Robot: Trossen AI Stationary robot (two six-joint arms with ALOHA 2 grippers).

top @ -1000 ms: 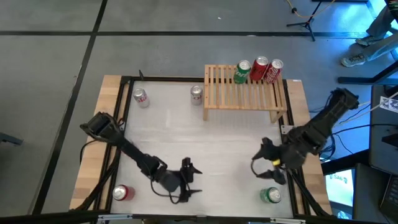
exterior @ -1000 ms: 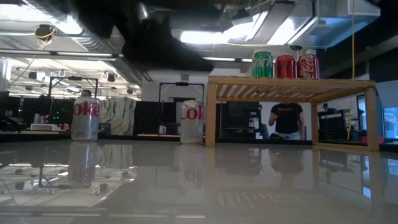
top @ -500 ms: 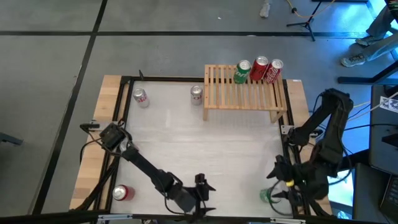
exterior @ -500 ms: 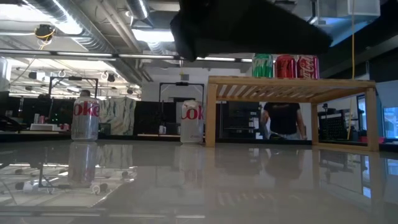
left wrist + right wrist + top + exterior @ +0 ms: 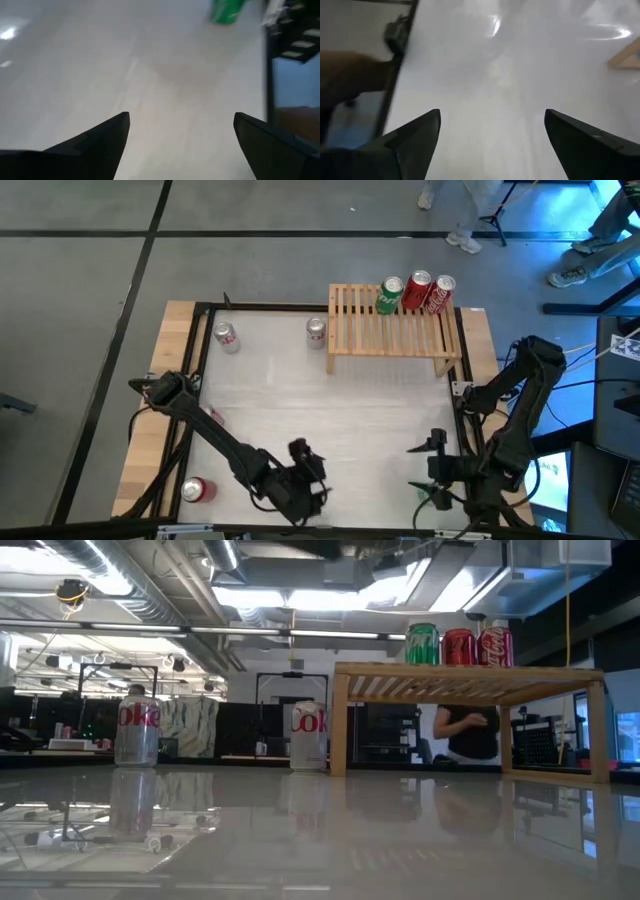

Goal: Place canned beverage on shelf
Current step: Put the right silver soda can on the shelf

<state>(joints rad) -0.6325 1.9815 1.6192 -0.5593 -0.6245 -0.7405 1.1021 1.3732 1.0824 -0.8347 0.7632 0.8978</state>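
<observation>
The light-wood slatted shelf point(image 5: 395, 325) stands on its short legs at the table's far right; it also shows in the low view point(image 5: 470, 674). A green can point(image 5: 389, 296) and two red cans point(image 5: 417, 289) point(image 5: 441, 294) stand on its far edge. Another green can point(image 5: 432, 498) stands at the near right, partly hidden by my right arm. My right gripper point(image 5: 422, 467) is open and empty just beside it, pointing toward the table's left point(image 5: 492, 135). My left gripper point(image 5: 306, 470) is open and empty near the middle of the near edge point(image 5: 180, 135), facing that green can point(image 5: 227, 10).
Two silver cans point(image 5: 226, 337) point(image 5: 316, 330) stand at the far left and far middle, left of the shelf; they also show in the low view point(image 5: 137, 726) point(image 5: 308, 736). A red can point(image 5: 194, 490) sits at the near left corner. A person point(image 5: 470, 732) moves behind the table.
My right gripper has gone toward the table's near edge and now hangs next to the near-right green can. My left gripper swung toward the near edge and right, then came back a little. Both stay open. No can has moved.
</observation>
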